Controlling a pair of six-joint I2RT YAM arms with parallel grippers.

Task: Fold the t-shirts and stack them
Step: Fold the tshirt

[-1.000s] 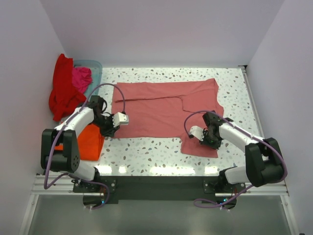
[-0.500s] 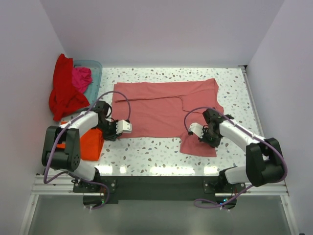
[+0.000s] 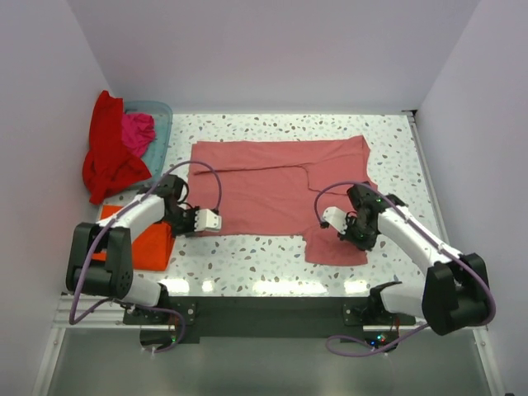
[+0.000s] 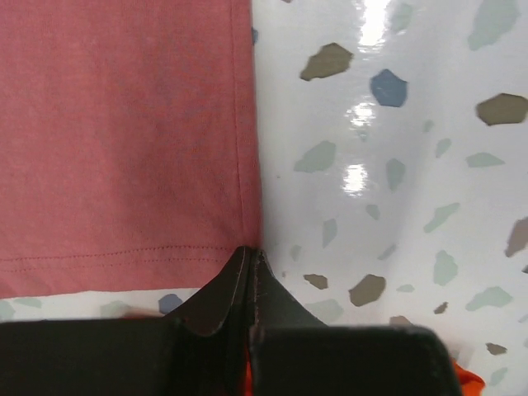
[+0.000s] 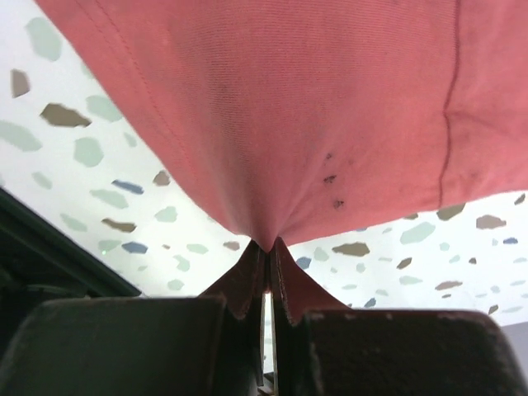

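A dusty rose-pink t-shirt (image 3: 272,181) lies spread on the speckled table. My left gripper (image 3: 194,223) is at its near left corner. In the left wrist view the jaws (image 4: 250,251) are closed together right on the hem corner of the flat cloth (image 4: 124,124). My right gripper (image 3: 356,233) is on the shirt's near right part. In the right wrist view it (image 5: 268,243) is shut on a pinch of pink cloth (image 5: 289,107), which rises off the table like a tent. A folded orange t-shirt (image 3: 153,243) lies at the near left.
A red t-shirt (image 3: 106,157) and a magenta one (image 3: 138,130) hang over a pale blue basket (image 3: 162,111) at the far left. White walls close in the table on the left, back and right. A dark rail runs along the near edge (image 3: 272,307).
My left gripper has moved down to the shirt's near left corner. My right gripper has shifted a little right, still on the cloth.
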